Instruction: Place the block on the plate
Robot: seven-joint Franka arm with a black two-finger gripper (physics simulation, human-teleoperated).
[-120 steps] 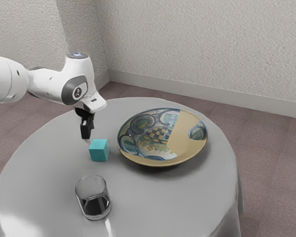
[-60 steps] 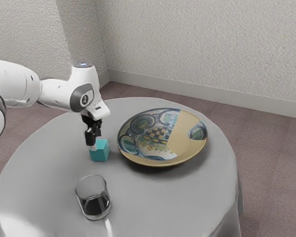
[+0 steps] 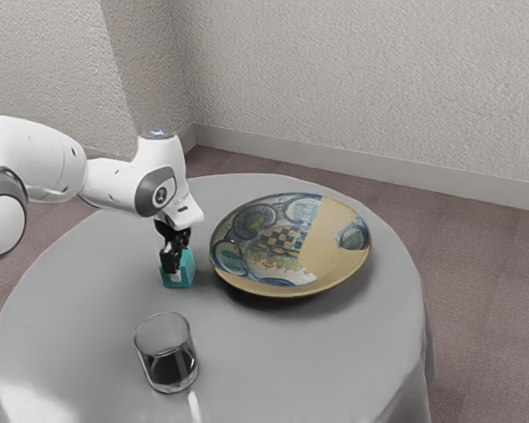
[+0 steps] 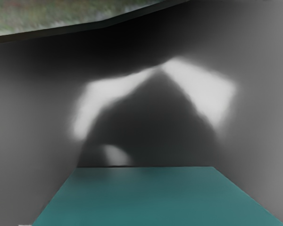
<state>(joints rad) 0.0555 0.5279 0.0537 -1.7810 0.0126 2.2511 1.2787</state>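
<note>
Reaching in from the exterior view's left, the white arm [image 3: 40, 157] has its black gripper [image 3: 175, 270] low at the teal block [image 3: 188, 271], covering part of it from that side. I cannot tell how far open the gripper is, or whether it has hold of the block. The block is at the table [image 3: 88, 313], beside the plate [image 3: 335, 257] but apart from it, on the exterior view's left of its rim. The plate is broad and round, its blue-and-cream pattern giving way to plain tan. A clear glass [image 3: 166, 339] with something dark low inside stands on the table, apart from both block and plate. In the wrist view, a flat teal face of the block lies close under the hand.
</note>
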